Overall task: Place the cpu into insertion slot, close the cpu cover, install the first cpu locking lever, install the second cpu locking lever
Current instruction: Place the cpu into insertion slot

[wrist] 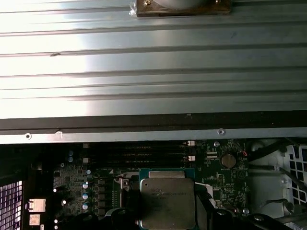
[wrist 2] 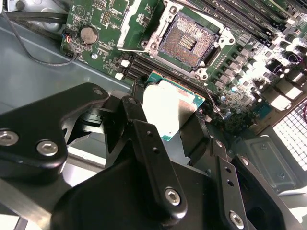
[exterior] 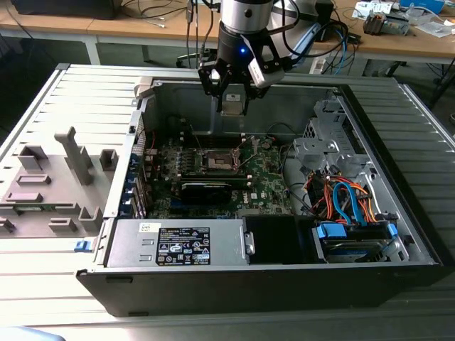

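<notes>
Silvery-grey cpu [wrist 2: 167, 109], its print illegible, sits clamped in the end effector [exterior: 233, 104], clear of the bare insertion slot [wrist 2: 188, 44].

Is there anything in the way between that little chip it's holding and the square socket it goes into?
Nothing visible. The pincer holds the chip in open air, clear of the green board. The socket lies bare, with its metal cover swung up off it.
</notes>
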Controlling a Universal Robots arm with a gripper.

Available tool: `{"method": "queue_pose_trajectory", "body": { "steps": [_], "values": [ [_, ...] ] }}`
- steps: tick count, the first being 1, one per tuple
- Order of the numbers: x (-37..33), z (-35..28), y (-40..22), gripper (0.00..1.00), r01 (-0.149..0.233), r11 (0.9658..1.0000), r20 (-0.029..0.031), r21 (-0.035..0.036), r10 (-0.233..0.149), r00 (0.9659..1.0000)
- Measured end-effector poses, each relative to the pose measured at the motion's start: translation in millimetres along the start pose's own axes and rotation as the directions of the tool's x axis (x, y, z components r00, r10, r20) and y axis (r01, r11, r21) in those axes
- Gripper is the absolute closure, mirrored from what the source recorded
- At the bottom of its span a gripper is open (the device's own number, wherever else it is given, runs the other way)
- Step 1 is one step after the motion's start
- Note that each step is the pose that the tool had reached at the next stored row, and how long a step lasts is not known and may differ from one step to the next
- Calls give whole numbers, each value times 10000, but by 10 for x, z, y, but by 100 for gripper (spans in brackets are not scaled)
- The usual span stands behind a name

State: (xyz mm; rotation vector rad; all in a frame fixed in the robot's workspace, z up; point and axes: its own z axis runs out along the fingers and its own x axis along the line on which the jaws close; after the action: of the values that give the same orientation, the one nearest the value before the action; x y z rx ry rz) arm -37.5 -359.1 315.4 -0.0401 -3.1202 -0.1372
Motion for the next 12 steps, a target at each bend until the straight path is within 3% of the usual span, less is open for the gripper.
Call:
{"method": "queue_pose_trajectory", "body": {
  "steps": [12],
  "values": [
    [-1, 23, -3, 45, 1, 10000, 0, 11, -1, 10000]
  ]
}}
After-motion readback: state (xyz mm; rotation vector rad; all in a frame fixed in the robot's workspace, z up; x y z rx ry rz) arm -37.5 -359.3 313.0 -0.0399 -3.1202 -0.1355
